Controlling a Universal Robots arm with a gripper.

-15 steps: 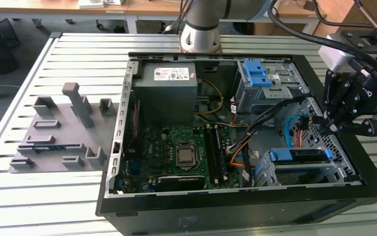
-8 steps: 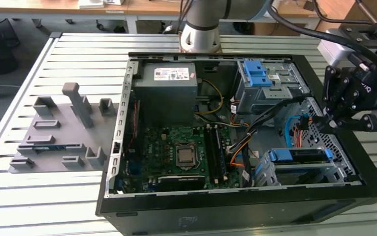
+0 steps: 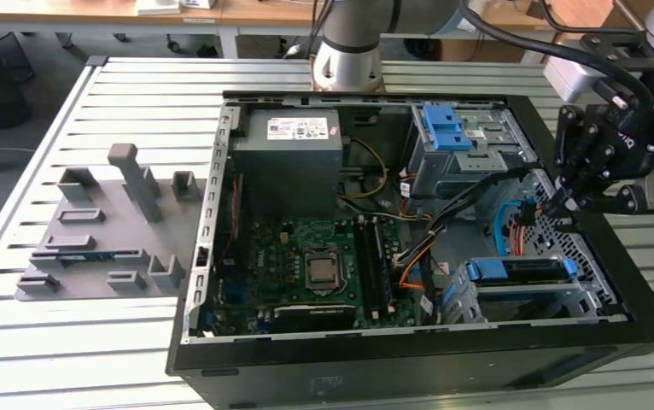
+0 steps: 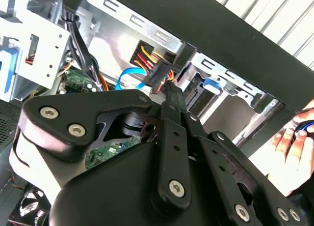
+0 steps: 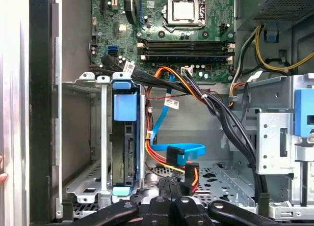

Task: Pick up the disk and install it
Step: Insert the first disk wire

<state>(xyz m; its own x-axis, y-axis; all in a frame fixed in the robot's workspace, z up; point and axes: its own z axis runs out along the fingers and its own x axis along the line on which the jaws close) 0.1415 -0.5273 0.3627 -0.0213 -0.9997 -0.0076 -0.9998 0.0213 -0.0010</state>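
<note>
The disk (image 3: 517, 272) sits on edge in the metal drive cage (image 3: 583, 299) at the case's front corner, on the exterior view's right. Its blue carrier frame shows along the edge. In the first wrist view the disk (image 5: 123, 137) stands in its slot with a blue tab at each end. My gripper (image 3: 563, 203) hangs over the case's right wall, apart from the disk. Its fingers (image 5: 169, 189) are pressed together with nothing between them. They point beside a black connector with yellow and red wires (image 5: 190, 173). In the second wrist view the fingertips (image 4: 171, 96) reach toward that connector (image 4: 156, 69).
A blue flat cable (image 5: 179, 150) and orange and black wire bundles (image 5: 206, 96) cross the case floor near the fingers. The motherboard (image 3: 310, 269), grey power supply (image 3: 293, 141) and upper bay with blue latches (image 3: 446, 128) fill the case. A person's hand (image 4: 294, 137) rests outside the case wall. A grey fixture (image 3: 105, 231) lies on the table.
</note>
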